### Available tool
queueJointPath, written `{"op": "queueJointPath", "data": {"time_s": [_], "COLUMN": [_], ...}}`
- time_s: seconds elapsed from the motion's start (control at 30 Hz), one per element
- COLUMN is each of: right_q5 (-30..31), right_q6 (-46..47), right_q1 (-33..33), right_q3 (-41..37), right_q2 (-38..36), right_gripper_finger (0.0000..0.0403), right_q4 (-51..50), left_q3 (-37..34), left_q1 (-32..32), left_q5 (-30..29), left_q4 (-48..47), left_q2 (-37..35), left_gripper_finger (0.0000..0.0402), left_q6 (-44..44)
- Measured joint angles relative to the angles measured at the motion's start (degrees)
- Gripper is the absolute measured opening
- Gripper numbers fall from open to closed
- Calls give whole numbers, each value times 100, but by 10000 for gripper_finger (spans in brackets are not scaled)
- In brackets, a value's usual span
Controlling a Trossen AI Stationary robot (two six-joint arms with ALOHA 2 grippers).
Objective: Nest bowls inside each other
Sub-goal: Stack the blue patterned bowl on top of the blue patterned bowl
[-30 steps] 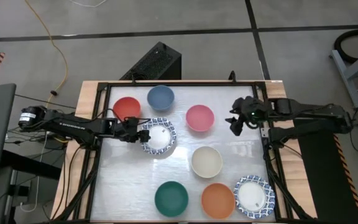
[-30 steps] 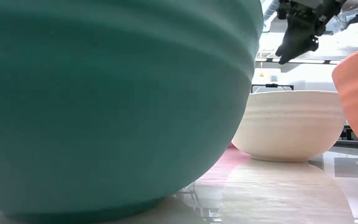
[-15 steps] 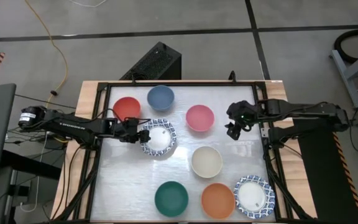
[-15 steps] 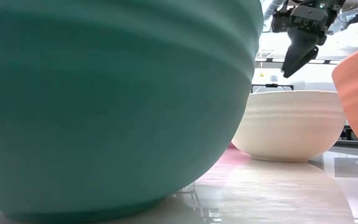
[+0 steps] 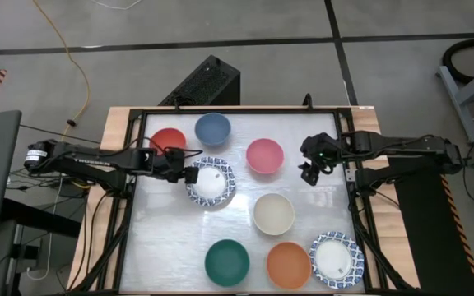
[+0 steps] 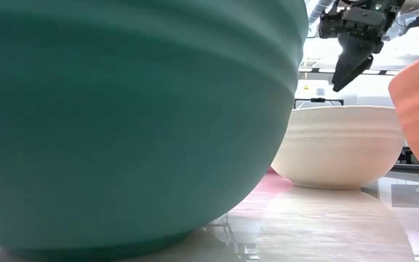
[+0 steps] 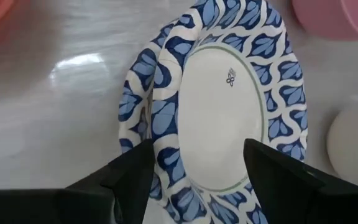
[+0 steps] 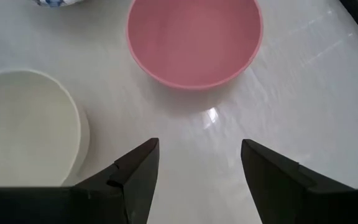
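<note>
Two white bowls with blue-patterned rims (image 5: 210, 181) sit nested at the table's middle left, and the lower bowl's rim (image 7: 132, 106) shows beside the upper bowl (image 7: 229, 99). My left gripper (image 5: 189, 174) hangs open just above their left rim (image 7: 194, 165), touching nothing. My right gripper (image 5: 309, 168) is open too, above bare table to the right of the pink bowl (image 5: 264, 155), (image 8: 194, 40). It points down at a slant (image 6: 351, 62). The red (image 5: 168, 141), blue (image 5: 212, 128), cream (image 5: 273, 213), green (image 5: 226, 261) and orange (image 5: 288, 264) bowls stand apart on their bases.
Another blue-patterned bowl (image 5: 336, 258) stands at the near right corner. A black frame (image 5: 130, 205) runs round the white table top. Bare table lies between the pink bowl and the right rail, and at the near left. The green bowl (image 6: 137, 124) fills the low view.
My left gripper has risen a little above the patterned bowls' left rim, still open; the bowls stay where they were. My right gripper has sunk a little and turned slightly, its fingers open as before.
</note>
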Motion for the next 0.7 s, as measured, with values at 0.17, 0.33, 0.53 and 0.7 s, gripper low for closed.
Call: {"op": "queueJointPath", "data": {"time_s": [0.17,0.33,0.53,0.7], "right_q5": [-140,-519,-944,-1495], "right_q6": [-31,23,208,460], "right_q1": [0,4,288,1044], "right_q3": [0,0,2,2], "right_q2": [0,60,319,545], "right_gripper_finger": [249,249,249,249], "right_q4": [-158,-716,-1252,-1325], "left_q3": [40,40,40,40], "left_q1": [0,-2,-2,-2], "left_q5": [263,534,562,621], "left_q4": [-89,-462,-779,-613], "left_q2": [0,0,-4,-139], "left_gripper_finger": [236,236,236,236], "left_q6": [-7,2,-64,-87]}}
